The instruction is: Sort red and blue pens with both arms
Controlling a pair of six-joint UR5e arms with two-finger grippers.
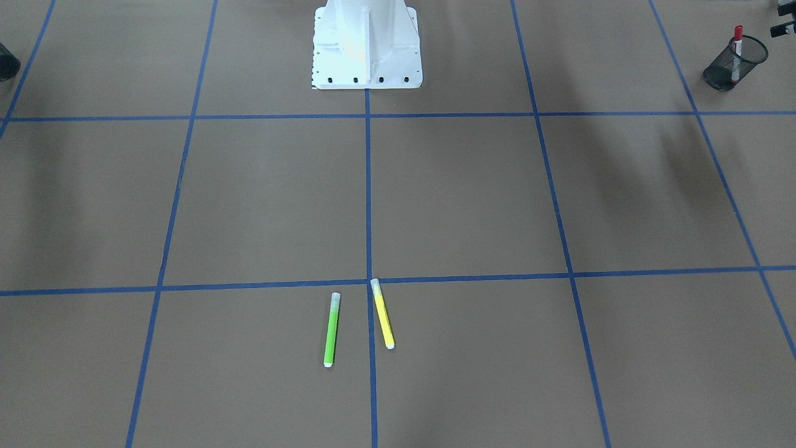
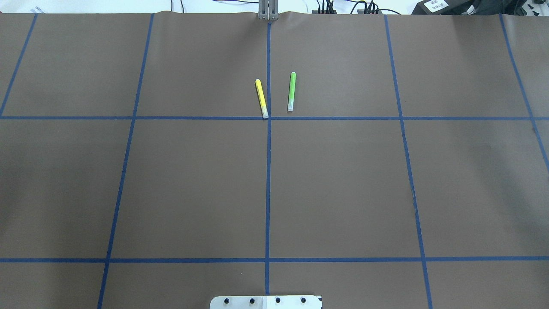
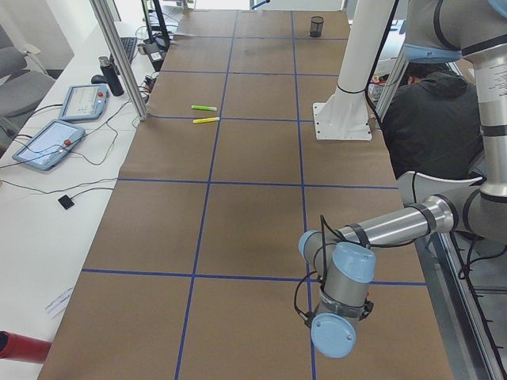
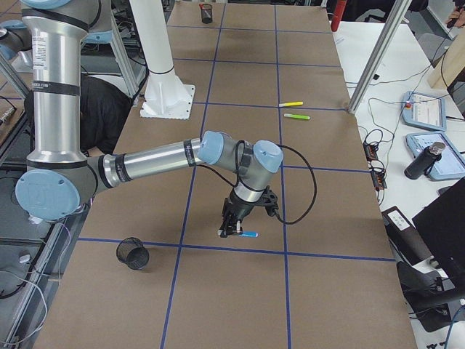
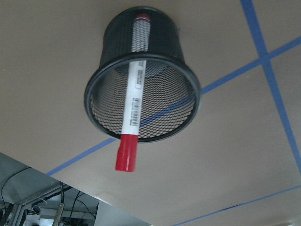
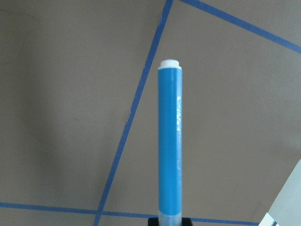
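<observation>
The red pen (image 5: 133,99), a white-barrelled marker with a red cap, stands loose in a black mesh cup (image 5: 101,66), cap end out over the rim; the front-facing view shows the red pen (image 1: 737,53) in this cup (image 1: 721,74) too. My left gripper (image 1: 785,18) hovers just beside the cup, its two black tips apart, open and empty. My right gripper (image 4: 234,230) is shut on the blue pen (image 6: 170,141), held level above the table, white end forward. A second mesh cup (image 4: 133,253) stands empty a short way from it.
A green highlighter (image 1: 332,330) and a yellow highlighter (image 1: 382,313) lie side by side at the table's far middle. The white robot pedestal (image 1: 367,43) stands at the near middle edge. A person in dark clothes (image 3: 428,111) sits behind the robot.
</observation>
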